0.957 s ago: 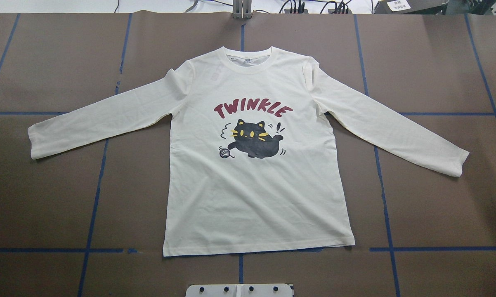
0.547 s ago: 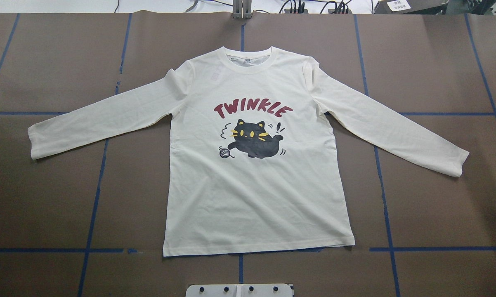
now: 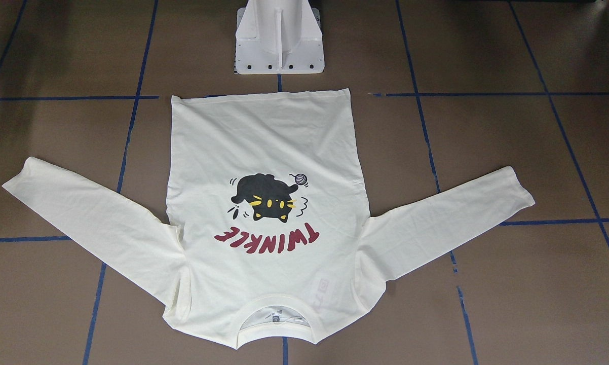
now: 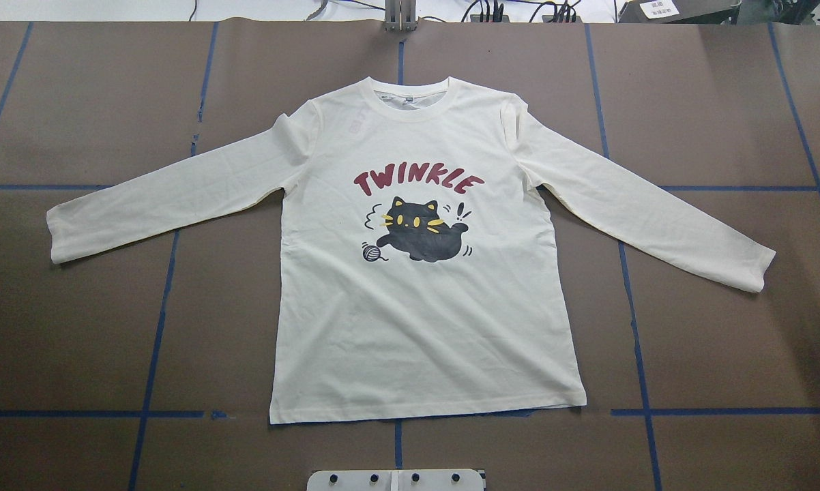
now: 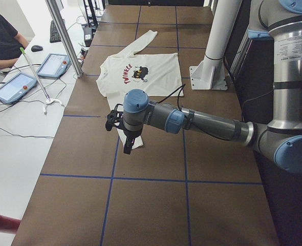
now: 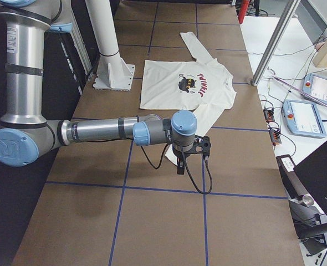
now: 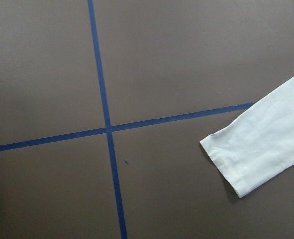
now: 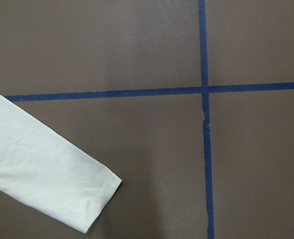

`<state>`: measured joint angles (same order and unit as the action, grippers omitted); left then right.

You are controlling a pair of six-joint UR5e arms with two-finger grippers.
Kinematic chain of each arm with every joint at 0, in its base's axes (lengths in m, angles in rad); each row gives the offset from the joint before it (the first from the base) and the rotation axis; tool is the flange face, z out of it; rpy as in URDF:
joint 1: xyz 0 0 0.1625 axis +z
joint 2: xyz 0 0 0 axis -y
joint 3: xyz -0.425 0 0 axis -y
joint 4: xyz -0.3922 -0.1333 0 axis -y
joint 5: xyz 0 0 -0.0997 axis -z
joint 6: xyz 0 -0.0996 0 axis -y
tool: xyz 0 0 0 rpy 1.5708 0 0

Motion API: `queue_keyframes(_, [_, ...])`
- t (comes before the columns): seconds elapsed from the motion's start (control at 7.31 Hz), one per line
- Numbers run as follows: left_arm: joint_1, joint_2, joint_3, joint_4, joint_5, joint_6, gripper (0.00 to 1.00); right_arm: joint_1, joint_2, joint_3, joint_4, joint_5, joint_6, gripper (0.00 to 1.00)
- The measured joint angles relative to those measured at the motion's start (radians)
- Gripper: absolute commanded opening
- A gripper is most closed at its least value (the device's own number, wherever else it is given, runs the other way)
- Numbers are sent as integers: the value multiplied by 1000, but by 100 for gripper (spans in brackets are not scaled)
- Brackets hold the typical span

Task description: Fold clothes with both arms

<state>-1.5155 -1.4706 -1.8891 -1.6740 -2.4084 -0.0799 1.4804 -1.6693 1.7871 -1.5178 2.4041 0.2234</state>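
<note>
Left gripper (image 5: 125, 143), right gripper (image 6: 181, 160) hover; I cannot tell whether fingers apart or together. Shirt (image 4: 423, 307) flat, print up, between them. Left cuff (image 7: 246, 154), right cuff (image 8: 82, 199) below each, offset inward. My plan: centre over cuffs, descend together, pinch both layers.

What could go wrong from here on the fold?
1. Both cuffs of the cream-white long-sleeved cat-print T-shirt lie flat on the brown table; a pinch there may miss or catch only one layer.
2. The sleeves are uneven: the right-side cuff sits nearer the robot than the left-side cuff, so mirrored grasps could skew the fold.
3. A crease at the right shoulder could get pressed in.
</note>
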Motion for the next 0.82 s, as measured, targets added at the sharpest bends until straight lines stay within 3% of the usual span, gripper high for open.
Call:
queue_keyframes(0.55, [3,-3,-13,-17,-6,-4,100,-134,0,-15,148,-12,162,100])
queue_keyframes(0.82, [2,-3,-17,-17,-17,-5,100,-178,9,-33,233,-76,273,100])
